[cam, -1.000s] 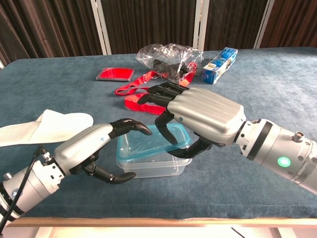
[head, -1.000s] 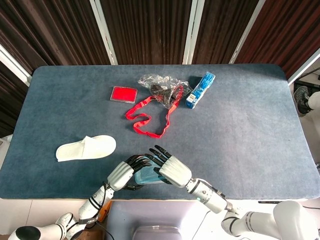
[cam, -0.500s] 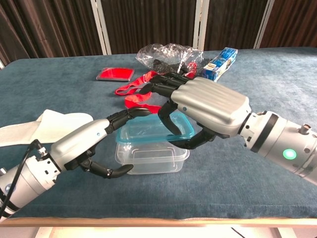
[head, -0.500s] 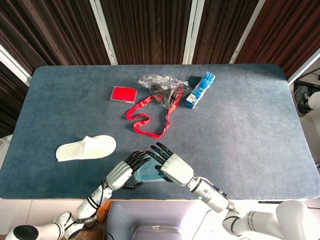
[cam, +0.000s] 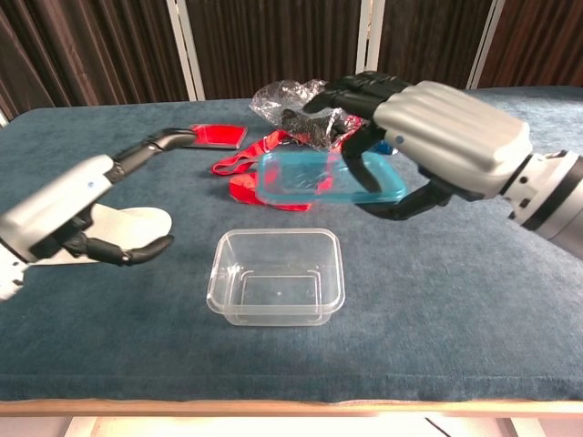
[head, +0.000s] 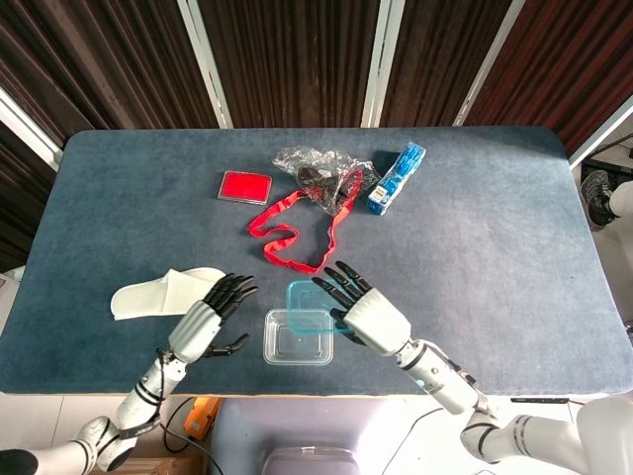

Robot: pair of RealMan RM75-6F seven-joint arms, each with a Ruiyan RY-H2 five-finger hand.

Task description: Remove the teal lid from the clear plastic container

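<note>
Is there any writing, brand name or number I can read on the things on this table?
Blue box: it carries print, too small and blurred to read.
Red flat case: no text can be made out.
Teal lid, held by the right hand, and the clear container: no markings visible.
Nothing here is legible.

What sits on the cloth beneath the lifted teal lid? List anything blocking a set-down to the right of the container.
Nothing visible blocks it. The right hand holds the teal lid above the table; the cloth right of the clear container is bare. The red strap lies farther back.
</note>
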